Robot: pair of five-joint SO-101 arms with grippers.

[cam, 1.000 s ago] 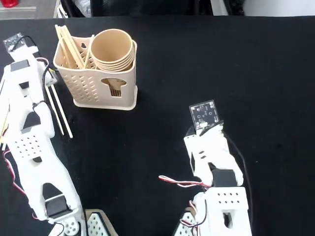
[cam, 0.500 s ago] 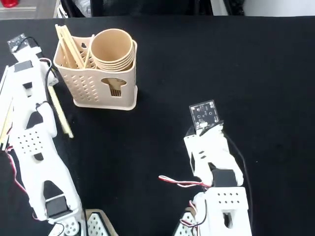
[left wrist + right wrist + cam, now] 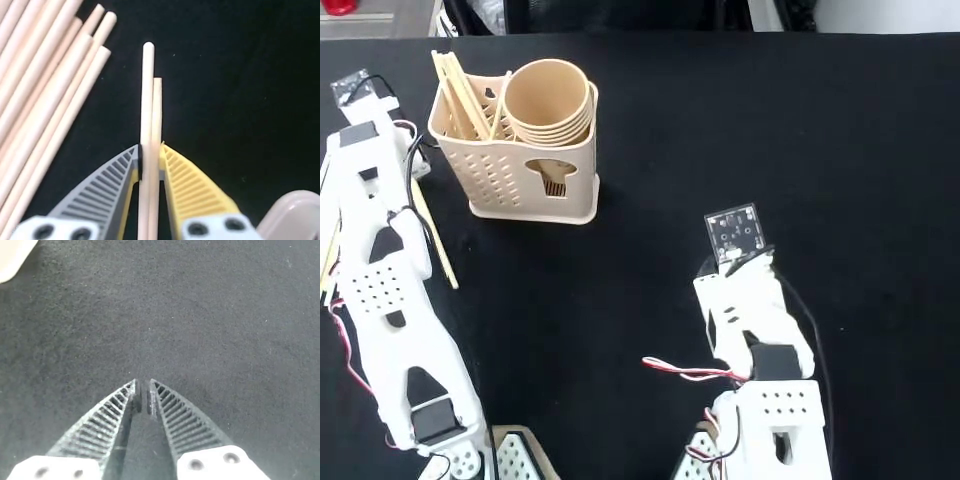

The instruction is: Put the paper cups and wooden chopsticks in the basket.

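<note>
- Splayed apart a second ago, the held chopsticks (image 3: pixel 150 100) are now lying pressed side by side. Their near ends are swinging slightly leftward as the left arm (image 3: pixel 380 270) is shifting along the left edge of the black surface (image 3: pixel 770 130).
- Gripping the pair is the left tool (image 3: pixel 150 148), closed narrow around both sticks between its grey finger and its yellow finger. One stick is reaching a little farther out than the other.
- From the high camera, the held pair is running out from under the left arm's wrist toward the near right, just left of the basket (image 3: pixel 535 185) and apart from it. Whether the sticks are touching the surface cannot be told.
- Standing at the far left of the surface, the basket is carrying a nested stack of paper cups (image 3: pixel 548 95) in its right part. Several stored chopsticks (image 3: pixel 460 95) are leaning in its left part.
- More loose chopsticks (image 3: pixel 45 75) are lying in a bundle on the surface beside the held pair, and from above they are peeking out to the left of the arm.
- Staying put since the earlier frames, the right arm (image 3: pixel 750 320) is sitting near centre-right. The right tool (image 3: pixel 142 392) is pointing at bare surface with its fingers drawn almost together, only a slit between them, and is holding nothing.
</note>
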